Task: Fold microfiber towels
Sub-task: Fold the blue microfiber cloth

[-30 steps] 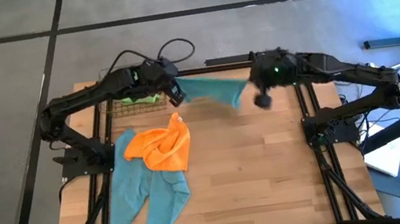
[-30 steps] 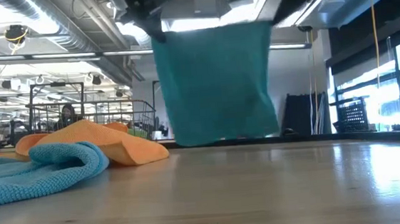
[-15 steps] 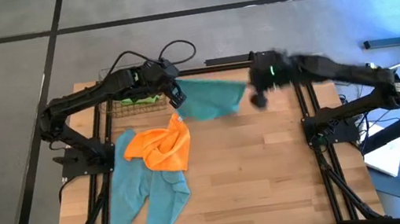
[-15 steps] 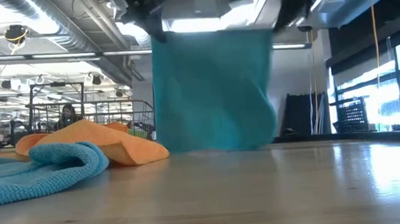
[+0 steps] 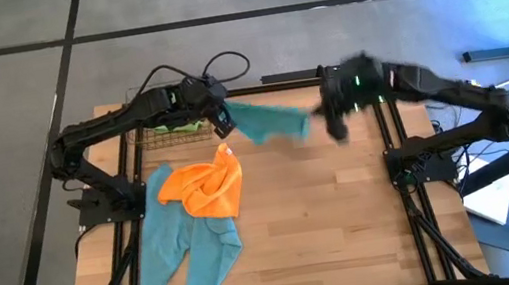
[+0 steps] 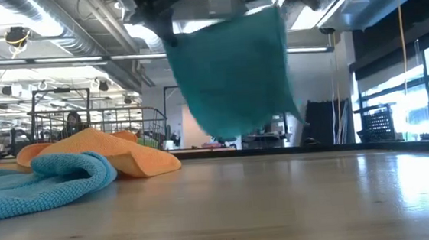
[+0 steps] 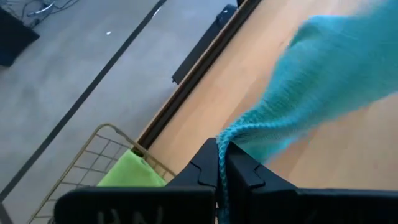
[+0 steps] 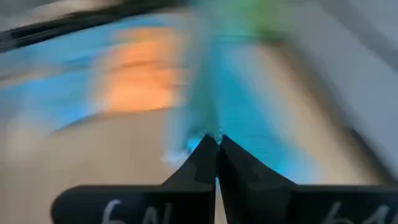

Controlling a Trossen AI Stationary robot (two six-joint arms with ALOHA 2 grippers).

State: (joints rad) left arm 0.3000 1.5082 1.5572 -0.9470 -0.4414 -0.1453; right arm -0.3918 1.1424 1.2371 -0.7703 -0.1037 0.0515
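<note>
Teal towel (image 5: pixel 270 123) swung up, both grippers clamped

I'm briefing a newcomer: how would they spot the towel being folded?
Look to the table's far edge, between the two arms. The teal towel hangs there in the air, pinched by the left gripper and right gripper. The other towels lie crumpled; only this one is lifted.

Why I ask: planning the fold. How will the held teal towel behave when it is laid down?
The teal towel hangs slack between the left gripper and right gripper, both shut on it, so it is probably floppy. Its lower edge swings clear of the table, suggesting it is light and may land rumpled.
</note>
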